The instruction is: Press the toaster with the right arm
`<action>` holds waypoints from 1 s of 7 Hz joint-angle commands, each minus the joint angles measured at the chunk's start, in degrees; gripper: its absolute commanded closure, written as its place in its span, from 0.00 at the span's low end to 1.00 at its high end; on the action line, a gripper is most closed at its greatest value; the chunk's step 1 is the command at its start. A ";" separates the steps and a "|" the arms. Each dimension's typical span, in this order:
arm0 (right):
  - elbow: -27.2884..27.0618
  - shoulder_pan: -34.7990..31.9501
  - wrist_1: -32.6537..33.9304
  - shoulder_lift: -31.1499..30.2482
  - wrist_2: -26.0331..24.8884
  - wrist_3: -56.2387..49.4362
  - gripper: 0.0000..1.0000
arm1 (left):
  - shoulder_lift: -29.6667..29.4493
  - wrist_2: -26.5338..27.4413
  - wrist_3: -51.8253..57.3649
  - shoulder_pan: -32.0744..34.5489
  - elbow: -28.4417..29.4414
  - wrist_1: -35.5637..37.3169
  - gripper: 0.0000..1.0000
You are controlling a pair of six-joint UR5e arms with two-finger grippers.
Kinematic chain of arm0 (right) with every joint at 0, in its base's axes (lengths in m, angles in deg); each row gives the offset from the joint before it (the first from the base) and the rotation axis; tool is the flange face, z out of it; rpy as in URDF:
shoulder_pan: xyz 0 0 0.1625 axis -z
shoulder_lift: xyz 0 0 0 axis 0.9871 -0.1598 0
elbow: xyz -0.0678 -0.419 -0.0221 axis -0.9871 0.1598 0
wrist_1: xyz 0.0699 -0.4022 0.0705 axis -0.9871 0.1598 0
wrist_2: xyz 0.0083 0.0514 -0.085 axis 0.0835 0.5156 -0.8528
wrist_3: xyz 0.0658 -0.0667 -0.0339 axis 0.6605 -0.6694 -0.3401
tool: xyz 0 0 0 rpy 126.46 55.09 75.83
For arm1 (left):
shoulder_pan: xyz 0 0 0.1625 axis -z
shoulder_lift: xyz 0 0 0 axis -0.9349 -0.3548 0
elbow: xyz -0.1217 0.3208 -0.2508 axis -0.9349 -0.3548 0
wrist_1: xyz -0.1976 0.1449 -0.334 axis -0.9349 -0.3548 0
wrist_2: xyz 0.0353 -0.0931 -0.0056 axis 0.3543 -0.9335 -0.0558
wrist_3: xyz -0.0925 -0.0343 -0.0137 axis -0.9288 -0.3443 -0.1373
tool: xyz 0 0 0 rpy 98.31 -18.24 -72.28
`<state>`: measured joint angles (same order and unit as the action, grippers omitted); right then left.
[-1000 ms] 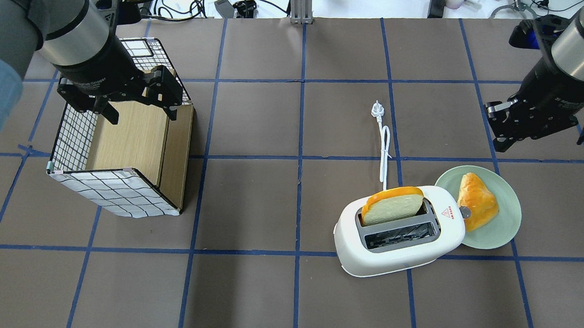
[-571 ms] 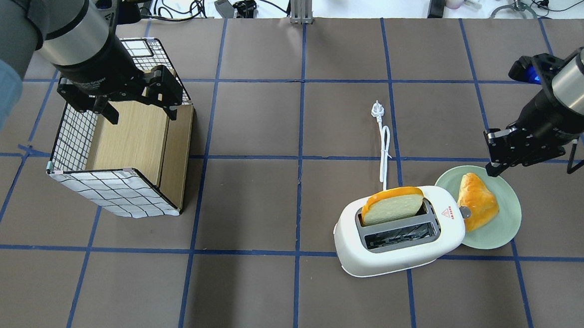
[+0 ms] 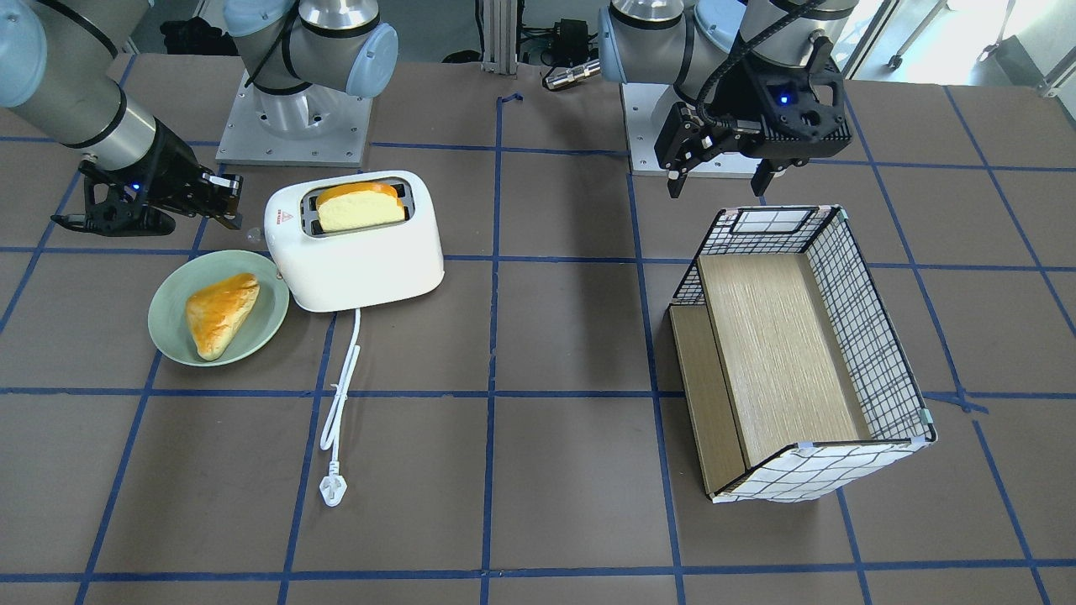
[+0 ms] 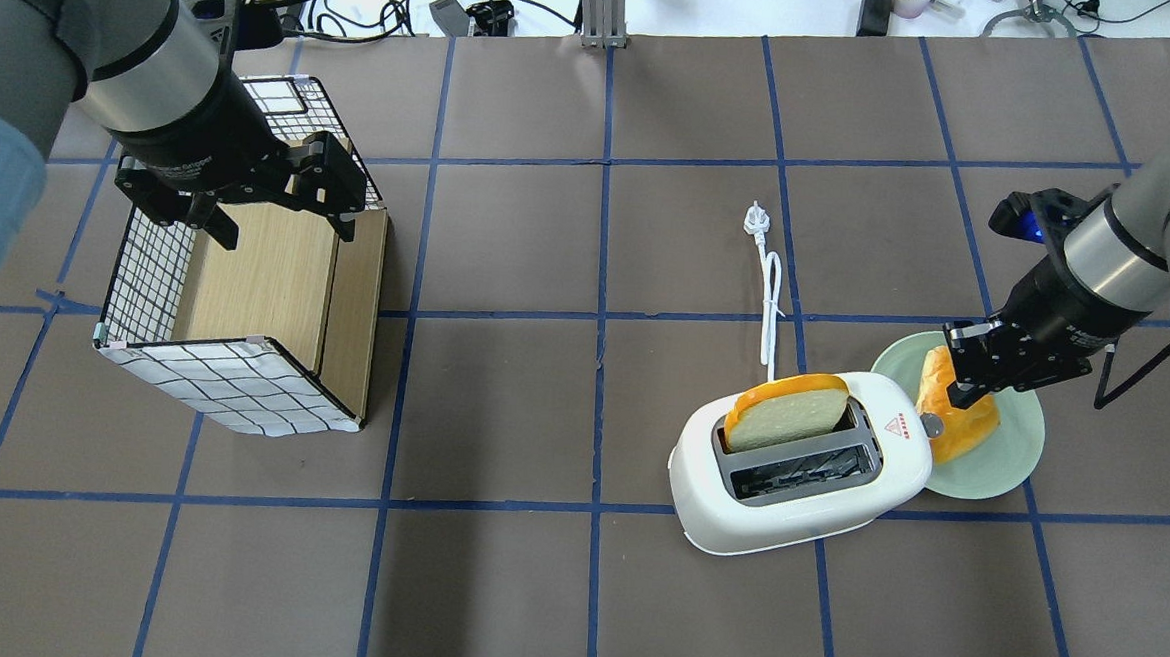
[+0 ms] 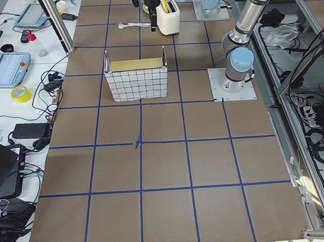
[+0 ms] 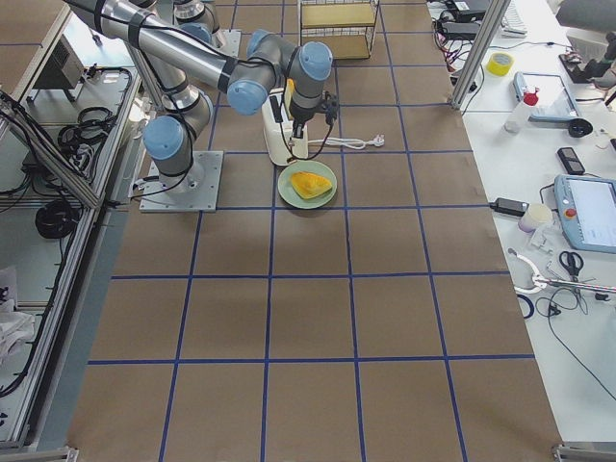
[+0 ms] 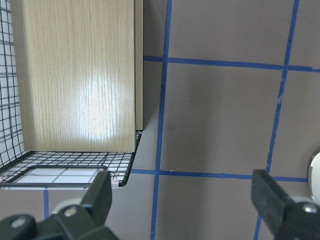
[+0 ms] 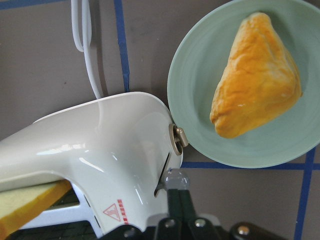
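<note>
The white toaster stands right of centre with a bread slice upright in its far slot. Its cord runs away from the robot. My right gripper is shut and empty, hanging over the plate at the toaster's right end. In the right wrist view its closed tips sit right at the small clear lever on the toaster's end wall; I cannot tell if they touch. My left gripper is open and empty above the basket.
A green plate with a golden pastry lies against the toaster's right end, under the right gripper. A wire-and-wood basket stands at the left. A round knob sits above the lever.
My right arm has come down and in from the far right edge toward the toaster's right end, over the plate. The left arm and the toaster have not moved.
</note>
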<state>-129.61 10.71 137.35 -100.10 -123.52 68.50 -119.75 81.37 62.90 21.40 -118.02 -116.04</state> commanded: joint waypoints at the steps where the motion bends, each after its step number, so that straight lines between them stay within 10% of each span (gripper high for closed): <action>1: -2.02 0.39 0.83 0.09 -0.07 0.17 1.00 | 0.00 0.02 0.00 0.00 0.00 0.00 0.00; 7: -2.20 0.39 0.48 1.85 0.11 0.17 1.00 | 0.00 -0.06 0.00 0.00 0.08 0.00 0.00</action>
<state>-131.78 11.10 138.00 -98.29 -123.44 68.67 -119.75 81.37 62.90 21.40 -118.00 -116.04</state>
